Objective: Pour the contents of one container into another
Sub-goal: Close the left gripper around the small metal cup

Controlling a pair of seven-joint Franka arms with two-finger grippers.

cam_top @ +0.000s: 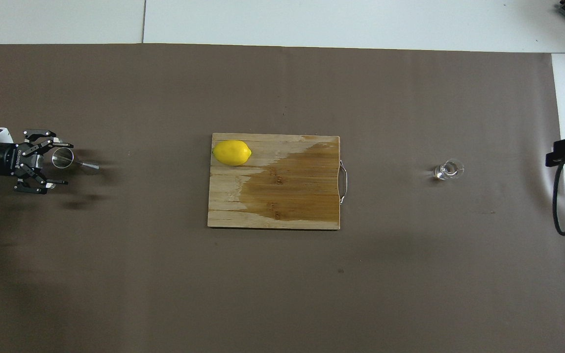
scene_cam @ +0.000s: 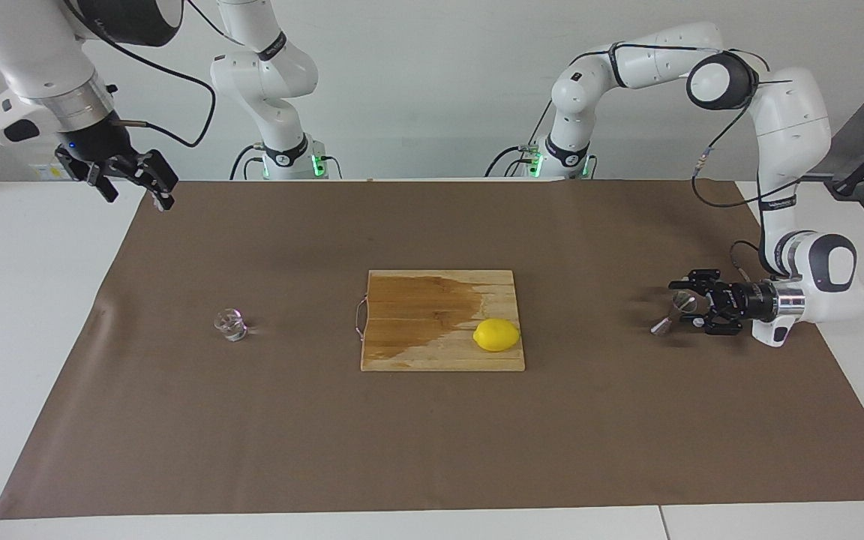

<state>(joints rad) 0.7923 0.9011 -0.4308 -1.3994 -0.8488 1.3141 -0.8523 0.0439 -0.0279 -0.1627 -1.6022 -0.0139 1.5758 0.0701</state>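
1. A brown mat [scene_cam: 252,435] is spread over the white bench [scene_cam: 19,300], and every item is set on it.
2. A wooden cutting board [scene_cam: 432,352] is laid at the middle of the mat, with a dark wet stain across part of its surface and a wire handle on the edge toward the right arm's end of the bench.
3. A yellow lemon [scene_cam: 496,334] is rested on the board, at the corner farther from the robots and toward the left arm's end.
4. The clear glass cup [scene_cam: 230,323] is stood upright on the mat, well apart from the board, toward the right arm's end of the bench; nothing is touching it.
5. The steel jigger [scene_cam: 673,313] is seen on the mat toward the left arm's end, well apart from the board, upright with one open cone turned up.
6. The left tool [scene_cam: 683,304] is held low and level at the jigger, its fingers [cam_top: 62,145] set around the upper cone with a gap on at least one side; whether the jigger is already clamped cannot be told.
7. The right tool [scene_cam: 136,180] is held high in the air above the mat's edge at the right arm's end, with its fingers spread apart and nothing between them; this arm is kept waiting.
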